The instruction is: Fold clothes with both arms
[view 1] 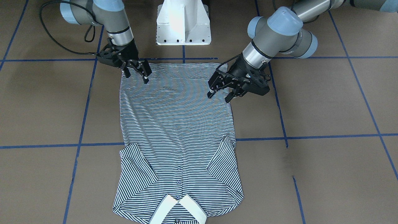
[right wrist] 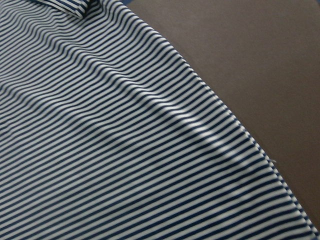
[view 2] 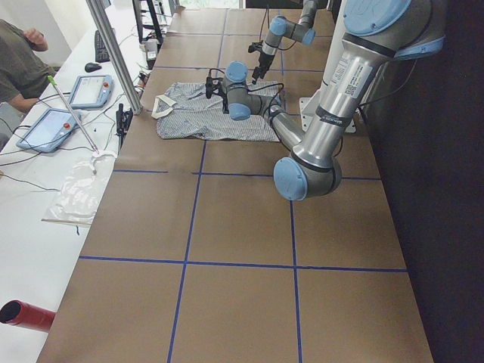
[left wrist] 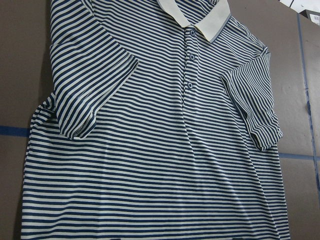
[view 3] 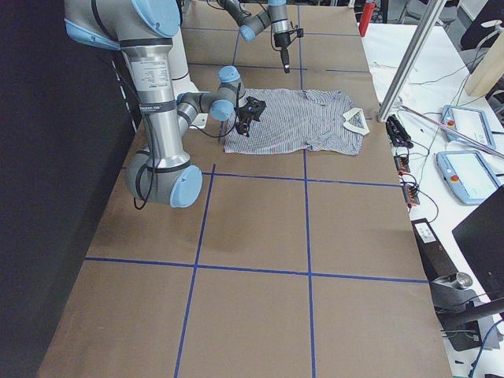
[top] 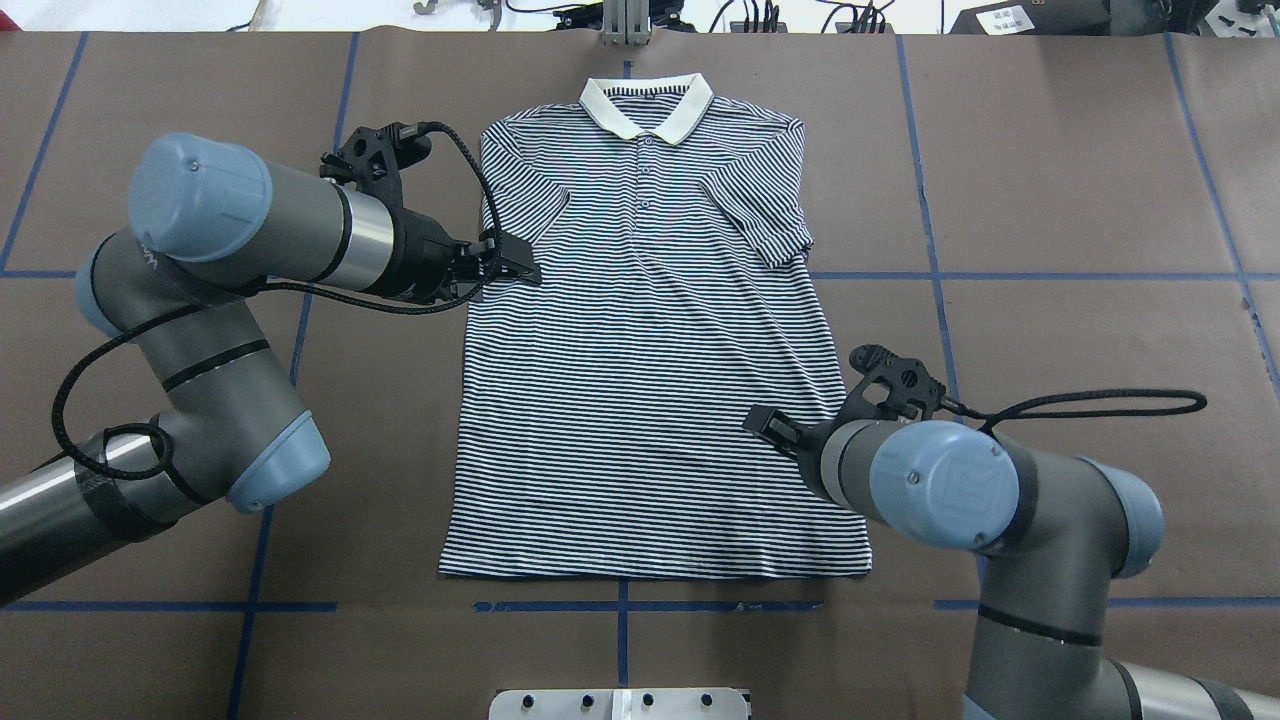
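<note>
Left tool (top: 512, 268) is hovering released, jaws apart, over the polo shirt's (top: 650, 350) near-left edge, probably lining up a pinch on that side. The shirt is lying flat mid-tabletop (top: 1050, 200), placket up, collar (top: 645, 105) pointing away from the robot, sleeves (top: 522, 205) turned in over the chest. Right tool (top: 765, 424), likewise spread and empty, is hanging over the opposite edge nearer the hem, likely so both sides lift together.

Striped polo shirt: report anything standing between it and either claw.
Nothing visible does. The black two-finger left claw and right claw, both open, sit directly over the navy-and-white striped polo shirt lying flat on the brown table.
</note>
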{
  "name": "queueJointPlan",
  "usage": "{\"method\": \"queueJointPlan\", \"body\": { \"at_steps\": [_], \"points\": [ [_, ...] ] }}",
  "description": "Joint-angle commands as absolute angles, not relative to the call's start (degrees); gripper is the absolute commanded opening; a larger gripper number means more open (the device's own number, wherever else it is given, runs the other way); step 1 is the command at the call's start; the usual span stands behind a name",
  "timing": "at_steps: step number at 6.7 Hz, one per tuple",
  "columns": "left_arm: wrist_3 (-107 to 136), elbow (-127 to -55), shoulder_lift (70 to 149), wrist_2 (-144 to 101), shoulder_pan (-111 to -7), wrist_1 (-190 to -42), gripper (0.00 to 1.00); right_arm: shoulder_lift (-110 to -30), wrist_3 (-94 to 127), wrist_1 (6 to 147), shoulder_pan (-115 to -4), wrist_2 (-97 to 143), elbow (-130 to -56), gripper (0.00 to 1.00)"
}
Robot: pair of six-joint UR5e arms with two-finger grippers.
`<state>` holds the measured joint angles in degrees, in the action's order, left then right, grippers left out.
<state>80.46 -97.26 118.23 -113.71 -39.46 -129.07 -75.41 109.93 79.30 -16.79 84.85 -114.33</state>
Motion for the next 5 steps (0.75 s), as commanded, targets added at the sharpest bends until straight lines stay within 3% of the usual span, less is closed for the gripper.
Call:
{"method": "queueJointPlan", "body": {
  "at_steps": [1,5],
  "points": [
    [80.5,-96.9,117.8,-113.7,-39.4,-129.5,0.79,-76.0,115.5,86.4,-13.0,82.1,-116.6,0.96],
    [80.5,-96.5,117.6,-113.7,-39.4,-129.3,0.81,-79.4,120.4,88.6,-9.2,81.9,-116.5,0.86]
  ]
}}
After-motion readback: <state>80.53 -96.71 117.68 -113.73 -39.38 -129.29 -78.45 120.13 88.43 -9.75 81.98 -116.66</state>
